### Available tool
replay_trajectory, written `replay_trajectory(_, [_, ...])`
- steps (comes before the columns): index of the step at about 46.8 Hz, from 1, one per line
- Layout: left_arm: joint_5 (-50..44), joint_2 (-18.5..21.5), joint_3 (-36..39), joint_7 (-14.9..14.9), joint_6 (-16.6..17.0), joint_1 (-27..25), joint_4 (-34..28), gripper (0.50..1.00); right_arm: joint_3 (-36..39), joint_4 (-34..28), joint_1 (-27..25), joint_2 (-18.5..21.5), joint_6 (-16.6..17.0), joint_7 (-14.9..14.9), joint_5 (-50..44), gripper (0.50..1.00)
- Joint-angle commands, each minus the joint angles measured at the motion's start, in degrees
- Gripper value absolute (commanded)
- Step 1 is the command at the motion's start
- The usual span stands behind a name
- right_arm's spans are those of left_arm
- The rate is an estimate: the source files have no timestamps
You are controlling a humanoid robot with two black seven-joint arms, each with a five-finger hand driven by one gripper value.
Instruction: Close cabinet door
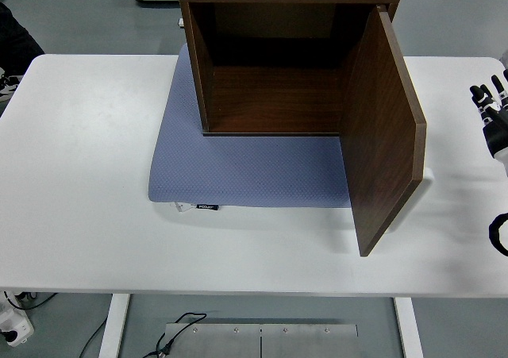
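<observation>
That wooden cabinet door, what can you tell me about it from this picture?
The cabinet door is a flat, dark brown panel that looks like wood veneer, with no handle visible. It is hinged on the right side of the open-fronted cabinet and stands wide open, swung out toward the table's near edge, upright. Its lower edge hangs over the blue-grey mat and the white table. Nothing touches it; the right hand is off at the right edge.
</observation>
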Motion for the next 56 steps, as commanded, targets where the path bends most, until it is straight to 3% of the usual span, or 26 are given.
replay_trajectory(1, [0.0, 0.0, -0.1, 0.0, 0.0, 0.0, 0.0, 1.000, -0.1, 0.1, -0.2, -0.2, 0.8, 0.0, 0.0, 1.000])
replay_trajectory(14, [0.0, 0.0, 0.0, 0.0, 0.0, 0.0, -0.1, 1.000, 0.0, 4.0, -3.2, -4.9, 3.4, 0.0, 0.0, 1.000])
replay_trajectory(34, [0.0, 0.0, -0.1, 0.0, 0.0, 0.0, 0.0, 1.000, 4.0, 22.9, -15.9, -12.5, 3.5, 0.1, 0.0, 1.000])
replay_trajectory(56, [0.0, 0.0, 0.0, 0.0, 0.0, 0.0, 0.0, 1.000, 5.0, 39.1, -28.1, -14.6, 4.7, 0.6, -0.2, 1.000])
